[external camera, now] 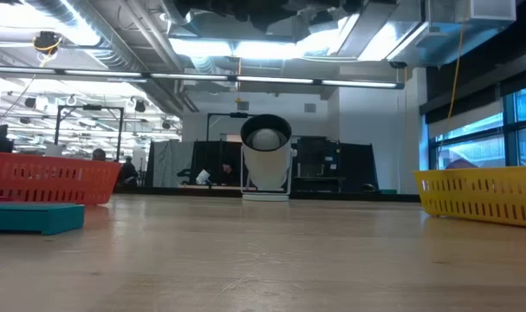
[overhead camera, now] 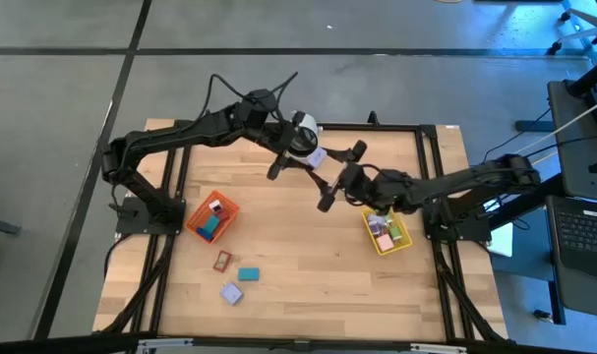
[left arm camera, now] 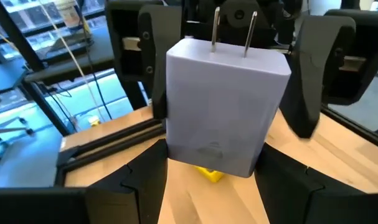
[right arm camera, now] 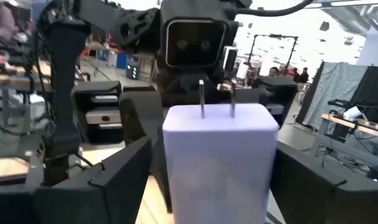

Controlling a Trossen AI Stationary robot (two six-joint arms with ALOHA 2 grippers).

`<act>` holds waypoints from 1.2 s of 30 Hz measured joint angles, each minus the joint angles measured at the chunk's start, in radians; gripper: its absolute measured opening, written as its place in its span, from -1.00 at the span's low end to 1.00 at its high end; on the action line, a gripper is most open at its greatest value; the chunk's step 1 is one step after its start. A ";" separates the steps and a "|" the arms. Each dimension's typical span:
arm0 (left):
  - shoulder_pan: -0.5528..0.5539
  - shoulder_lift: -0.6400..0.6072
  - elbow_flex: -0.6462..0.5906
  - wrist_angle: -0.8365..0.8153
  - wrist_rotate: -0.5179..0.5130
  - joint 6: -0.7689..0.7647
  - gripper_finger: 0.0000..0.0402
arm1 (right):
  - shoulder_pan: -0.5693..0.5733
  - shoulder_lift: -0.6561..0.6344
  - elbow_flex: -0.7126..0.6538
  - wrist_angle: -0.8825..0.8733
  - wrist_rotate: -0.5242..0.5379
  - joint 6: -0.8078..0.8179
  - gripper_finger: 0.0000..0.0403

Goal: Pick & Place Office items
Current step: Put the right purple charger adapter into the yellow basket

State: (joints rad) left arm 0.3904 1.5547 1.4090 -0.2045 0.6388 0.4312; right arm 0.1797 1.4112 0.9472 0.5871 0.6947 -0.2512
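Observation:
A lavender plug block (left arm camera: 223, 106) with two metal prongs (left arm camera: 232, 31) pointing up hangs in the air over the table's middle, with my left gripper (overhead camera: 313, 162) shut on it. My right gripper (overhead camera: 339, 177) faces it from the right, open, one finger (left arm camera: 322, 68) on each side of the block and apart from it. A red item (overhead camera: 222, 261), a teal block (overhead camera: 248, 274) and a lavender block (overhead camera: 230, 293) lie flat on the table near the front left. More office items fill the orange tray (overhead camera: 229, 208) and the yellow tray (overhead camera: 404, 239). My left gripper pinches the plug block's two narrow sides, low on its body (left arm camera: 176, 149), between its two fingers. The fingers come about level from the table's left. The block is upright, prongs up, lifted clear of the table.
A white cylinder-shaped object (external camera: 265, 160) stands near the table's far edge, beneath my left arm. The orange tray is at the left and the yellow tray at the right. A black frame (overhead camera: 396, 126) runs around the tabletop. Bare wood lies at the middle front.

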 joint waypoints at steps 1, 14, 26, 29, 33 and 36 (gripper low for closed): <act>0.000 0.001 0.000 -0.007 0.006 -0.001 0.00 | -0.003 0.007 0.008 -0.012 0.006 -0.001 0.46; -0.001 0.002 0.000 -0.027 0.030 0.008 0.00 | -0.011 0.017 0.015 -0.011 -0.003 -0.042 0.08; -0.002 0.002 0.001 -0.045 0.027 0.008 0.00 | -0.010 0.017 0.015 -0.012 -0.006 -0.055 0.07; -0.002 0.002 0.002 -0.054 0.027 0.008 0.00 | -0.010 0.017 0.015 -0.012 -0.010 -0.056 0.07; -0.002 0.002 0.002 -0.056 0.027 0.008 0.00 | -0.010 0.017 0.015 -0.012 -0.011 -0.062 0.07; -0.002 0.002 0.002 -0.057 0.027 0.006 0.00 | -0.009 0.017 0.015 -0.012 -0.012 -0.067 0.07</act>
State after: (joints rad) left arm 0.3882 1.5562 1.4109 -0.2618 0.6662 0.4371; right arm 0.1703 1.4284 0.9623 0.5755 0.6830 -0.3179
